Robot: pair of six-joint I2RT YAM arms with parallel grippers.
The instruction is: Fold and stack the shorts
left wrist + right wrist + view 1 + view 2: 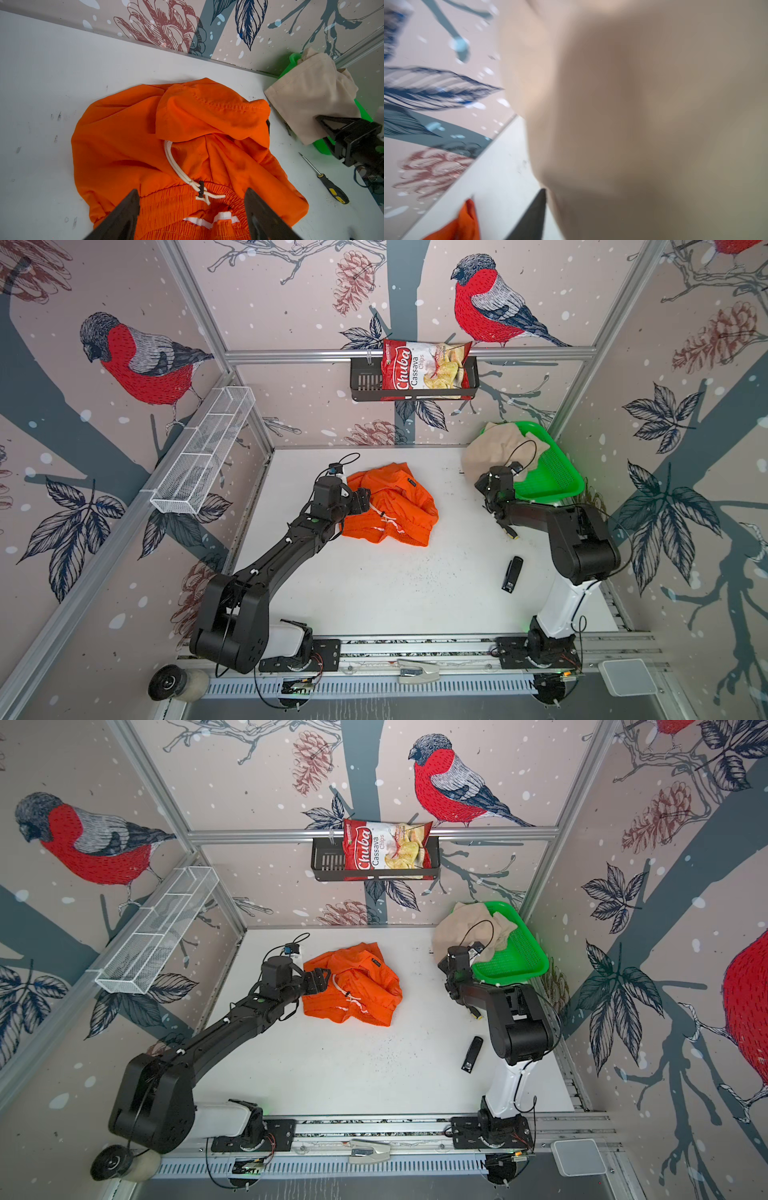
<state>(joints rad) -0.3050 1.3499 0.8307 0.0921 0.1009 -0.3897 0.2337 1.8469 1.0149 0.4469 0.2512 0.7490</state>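
Orange shorts (390, 506) lie crumpled mid-table (374, 593). Left gripper (191, 189), jaws apart, hovers at their 9 o'clock edge. Beige shorts (494, 448) drape the green basket (557, 477) at 2 o'clock. Right gripper (324, 121) touches them, grip indiscernible.

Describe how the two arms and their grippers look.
Both are built of chunky black links: the left arm and right arm each have a white section near the base. A thin black cable loops above each wrist. The left gripper has two flat, black, tapering fingers. The right gripper is black too, its visible finger a triangular frame.
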